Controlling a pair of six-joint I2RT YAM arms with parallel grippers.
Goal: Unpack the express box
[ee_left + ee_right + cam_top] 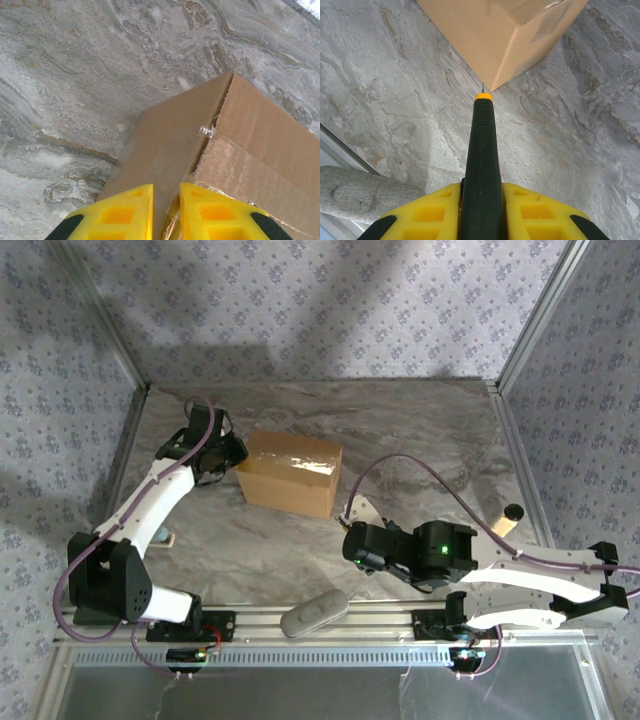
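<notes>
The left tool hovers with fingers slightly apart at one end of the express box. The right tool clamps a dark-handled cutter, its tip near the box's corner.

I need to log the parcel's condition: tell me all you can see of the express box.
The express box is a plain brown corrugated-cardboard carton, rectangular, lying flat on the marbled table, flaps closed, shiny clear tape along the top seam. The left hand sits slightly open at its left end, over the top edge. The right hand aims a dark tool at its near right corner.
</notes>
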